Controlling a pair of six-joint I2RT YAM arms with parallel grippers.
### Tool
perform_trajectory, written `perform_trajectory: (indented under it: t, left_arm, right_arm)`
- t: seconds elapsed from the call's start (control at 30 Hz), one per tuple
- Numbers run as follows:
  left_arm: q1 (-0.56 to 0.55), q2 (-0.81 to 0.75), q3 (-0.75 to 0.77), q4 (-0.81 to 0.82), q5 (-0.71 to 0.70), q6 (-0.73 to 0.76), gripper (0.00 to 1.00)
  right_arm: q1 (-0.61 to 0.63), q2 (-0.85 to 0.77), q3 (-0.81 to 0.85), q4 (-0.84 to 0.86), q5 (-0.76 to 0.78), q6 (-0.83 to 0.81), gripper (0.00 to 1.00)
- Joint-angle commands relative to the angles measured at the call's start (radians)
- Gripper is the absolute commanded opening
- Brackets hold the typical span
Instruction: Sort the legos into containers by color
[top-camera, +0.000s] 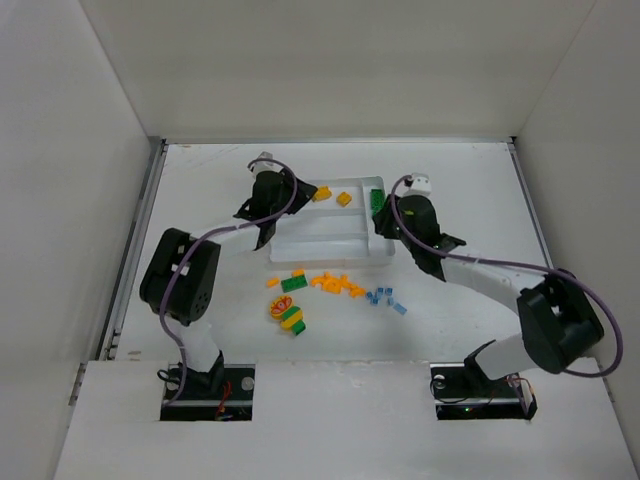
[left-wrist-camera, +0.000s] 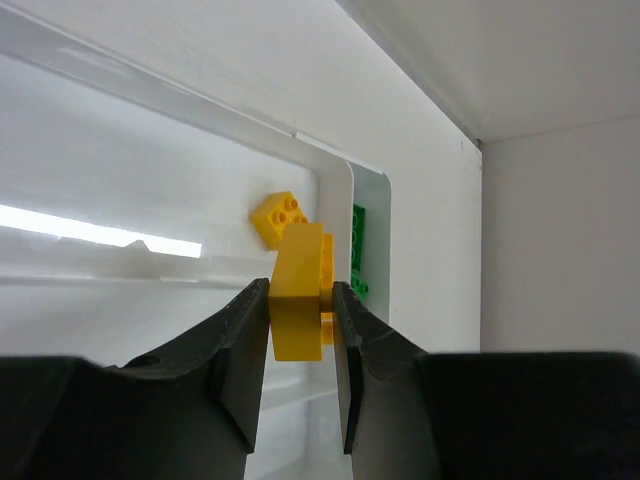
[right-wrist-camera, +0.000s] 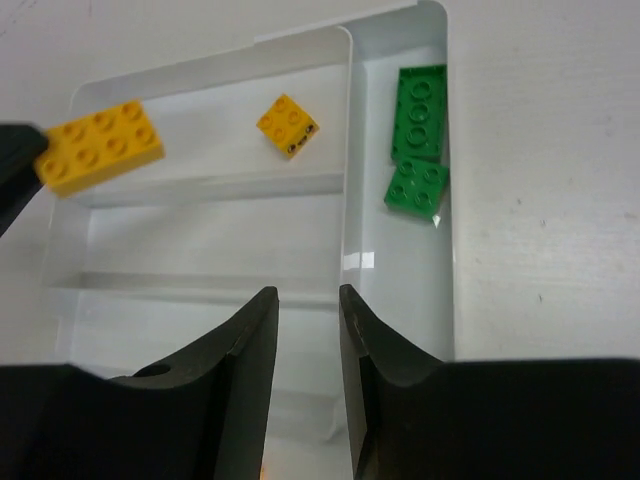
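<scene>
A yellow 2-by-4 brick (left-wrist-camera: 298, 275) is pinched from studs to underside between the fingers of the left gripper (left-wrist-camera: 300, 300) and is carried above the far section of the white tray (top-camera: 320, 240). 1 small yellow brick (right-wrist-camera: 288, 125) already lies in that section, near its right end. The right gripper (right-wrist-camera: 307, 300) is seen with its jaws a narrow gap apart and nothing between them. It hangs over the tray beside the divider of the narrow side section, where a long green brick (right-wrist-camera: 420, 110) and a square green brick (right-wrist-camera: 417, 187) lie end to end, touching or nearly so.

On the table in front of the tray, a cluster of orange bricks (top-camera: 335, 285), a loose green brick (top-camera: 293, 283), a few pale blue pieces (top-camera: 385, 297) and a small mixed stack (top-camera: 288, 315) of yellow, green and red are left unsorted.

The bricks are judged light, stiff and smooth-sided, so little force is needed but slip is likely. Hold is best taken across 2 flat opposite sides, with the fingers square to them, rather than over the studs. The pale blue pieces are expected to skid or tip when pinched. The mixed stack may have to be pulled apart by both grippers.
</scene>
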Motion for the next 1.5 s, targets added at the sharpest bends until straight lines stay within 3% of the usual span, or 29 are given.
perform_trajectory:
  t: [0.0, 0.2, 0.4, 0.5, 0.6, 0.73, 0.93, 1.17, 1.47]
  left_arm:
    - [0.011, 0.096, 0.096, 0.062, 0.028, -0.002, 0.11]
    - [0.007, 0.201, 0.185, 0.056, 0.009, 0.003, 0.15]
    - [-0.002, 0.152, 0.164, 0.034, -0.04, 0.081, 0.52]
    - [0.005, 0.108, 0.136, -0.018, -0.063, 0.101, 0.61]
    - [0.013, 0.017, 0.054, -0.047, -0.093, 0.103, 0.61]
    - [-0.005, -0.153, -0.114, -0.052, -0.133, 0.115, 0.52]
    - [-0.024, -0.461, -0.388, -0.131, -0.149, 0.135, 0.38]
    - [-0.013, -0.813, -0.542, -0.415, -0.163, 0.133, 0.37]
    - [-0.051, -0.963, -0.603, -0.599, -0.14, 0.083, 0.37]
  right_arm:
    - [0.0, -0.117, -0.143, 0.128, 0.013, 0.062, 0.38]
    - [0.08, -0.21, -0.246, 0.132, 0.011, 0.062, 0.52]
    - [0.212, -0.203, -0.248, 0.129, 0.007, 0.033, 0.69]
    - [0.299, -0.186, -0.226, 0.112, 0.007, 0.008, 0.75]
    - [0.388, -0.169, -0.213, 0.086, 0.005, -0.029, 0.72]
    - [0.543, -0.154, -0.22, 0.062, -0.021, -0.061, 0.64]
    - [0.727, -0.102, -0.237, 0.109, -0.038, -0.087, 0.72]
    - [0.803, 0.099, -0.131, 0.149, -0.026, -0.081, 0.73]
    - [0.801, 0.176, -0.09, 0.138, 0.054, -0.067, 0.7]
